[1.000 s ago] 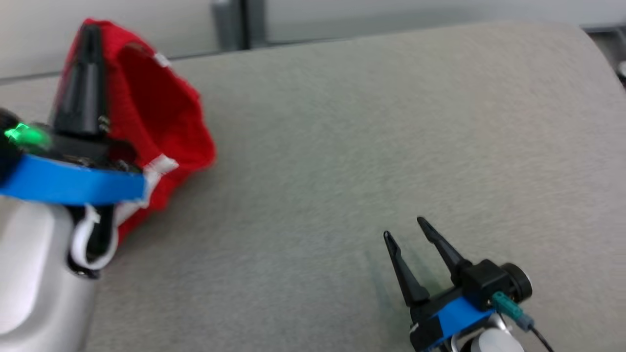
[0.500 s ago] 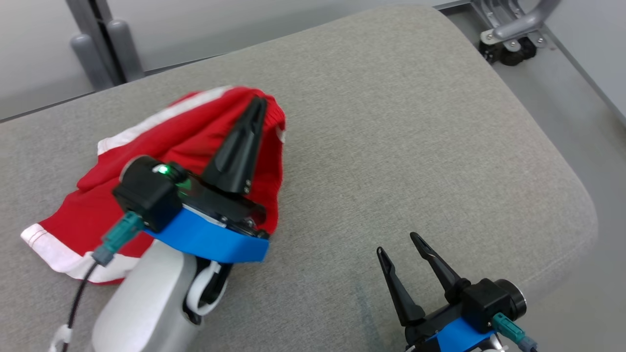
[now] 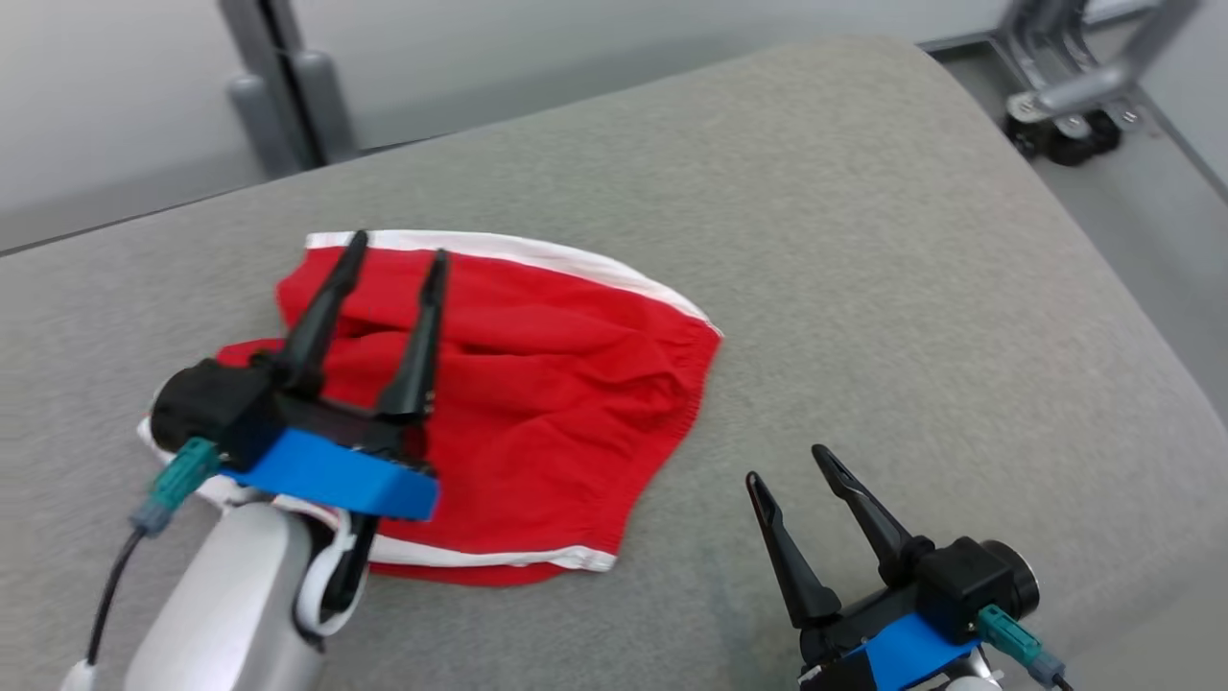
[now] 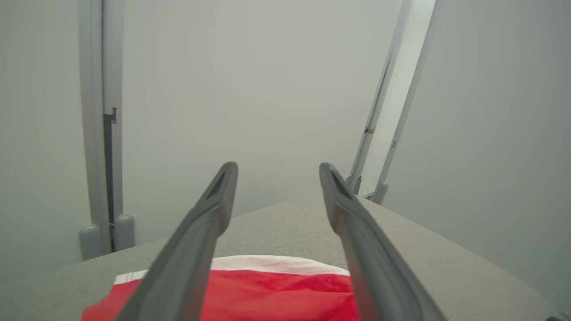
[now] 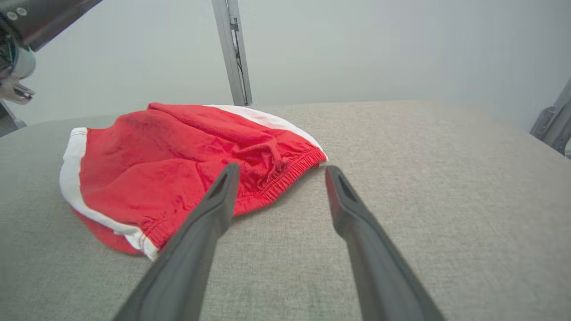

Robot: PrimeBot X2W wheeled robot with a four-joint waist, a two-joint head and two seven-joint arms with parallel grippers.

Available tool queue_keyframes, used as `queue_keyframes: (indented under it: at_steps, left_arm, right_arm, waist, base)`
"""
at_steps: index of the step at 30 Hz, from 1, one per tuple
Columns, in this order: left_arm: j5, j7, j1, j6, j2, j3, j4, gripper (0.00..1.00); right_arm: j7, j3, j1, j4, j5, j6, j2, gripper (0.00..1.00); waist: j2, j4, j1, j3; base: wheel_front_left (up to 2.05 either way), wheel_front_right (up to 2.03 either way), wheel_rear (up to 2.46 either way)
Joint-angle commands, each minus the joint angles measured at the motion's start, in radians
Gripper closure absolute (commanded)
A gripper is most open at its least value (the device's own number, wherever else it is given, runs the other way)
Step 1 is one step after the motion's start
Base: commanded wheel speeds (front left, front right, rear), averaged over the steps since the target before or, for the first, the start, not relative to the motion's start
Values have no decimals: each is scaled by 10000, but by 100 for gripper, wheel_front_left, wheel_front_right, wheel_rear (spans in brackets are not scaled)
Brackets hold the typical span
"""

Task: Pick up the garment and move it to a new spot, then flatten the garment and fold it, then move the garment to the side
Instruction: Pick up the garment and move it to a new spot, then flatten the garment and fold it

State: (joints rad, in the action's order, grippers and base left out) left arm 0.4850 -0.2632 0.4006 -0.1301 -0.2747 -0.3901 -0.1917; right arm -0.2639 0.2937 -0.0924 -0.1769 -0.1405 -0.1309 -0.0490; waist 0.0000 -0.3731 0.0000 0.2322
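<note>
Garment (image 3: pixel 537 403) on cushion (image 3: pixel 863 240), left

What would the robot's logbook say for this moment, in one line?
red shorts: lying on grey cushion | left gripper: open, over red shorts | right gripper: open, beside them

Rumpled red shorts (image 3: pixel 537 384), white-trimmed

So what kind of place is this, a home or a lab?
Probably a test lab: a plain grey padded table holding red shorts, bare walls with metal posts, and a wheeled metal frame beside it.
</note>
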Motion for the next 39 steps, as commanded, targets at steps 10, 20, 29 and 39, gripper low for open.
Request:
queue_keyframes:
  at_steps: [10,20,29,39]
  left_arm:
    - [-969,-22,-1748,-11,174,2768,-846,0]
    - [-1753,-21,-3659,-11,1040,4183,-1137,0]
    - [-1985,-21,-4372,-11,1318,3972,-1276,0]
    - [-1646,-22,-4054,-11,928,3553,-1167,0]
  right_arm:
    - [-8,-357,-313,-697,-2,1,-36,0]
    - [-8,-593,110,-1408,-60,1,-33,0]
    - [-8,-395,454,-2356,-142,1,-33,0]
    - [-9,-219,-38,-3521,-343,1,-33,0]
  waist:
    - [0,1760,0,-744]
    - [0,2748,0,-1658]
    - [0,3228,0,-1751]
    - [0,3928,0,-1324]
  base:
    - [0,0,0]
    - [0,0,0]
    - [0,0,0]
    - [0,0,0]
